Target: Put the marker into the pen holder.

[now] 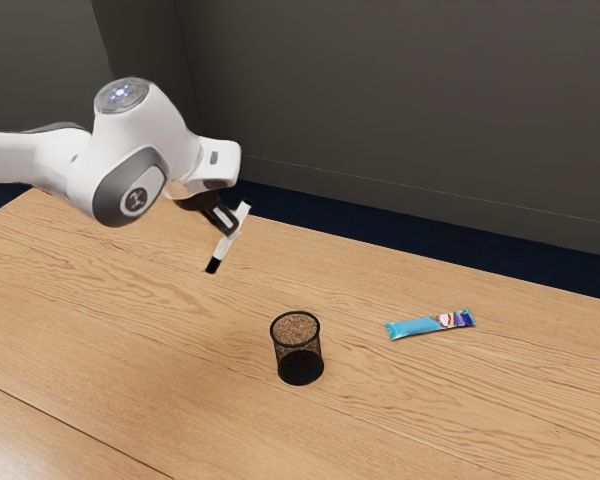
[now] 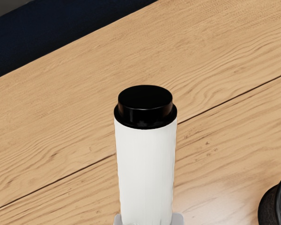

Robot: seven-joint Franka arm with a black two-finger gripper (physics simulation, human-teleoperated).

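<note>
White along its body and black at both ends, the marker (image 1: 221, 250) was in the grip of the black gripper (image 1: 231, 229), whose two fingers had closed narrow, pressing on it from opposite sides. It slanted in the exterior view, one end rising past the fingertips toward that view's right, the other reaching down below them toward its left. In the wrist view, the pale pads (image 2: 178, 219) flanked the white barrel, and one black end stood out beyond them.

Below the gripper and off toward the exterior view's right, the pen holder (image 1: 300, 368), a round cup of black mesh, stood upright on the table, well apart from the marker. Farther from the gripper, beyond the pen holder toward the same side, a blue wrapped bar (image 1: 417, 326) lay flat, its printed end turned away from the gripper.

Under all of these spread the wooden table (image 1: 110, 330), its grain crossed by a thin dark seam. Behind the gripper, past the table's far edge, ran a dark blue floor (image 1: 380, 233), and beyond that rose a grey wall (image 1: 410, 110).
</note>
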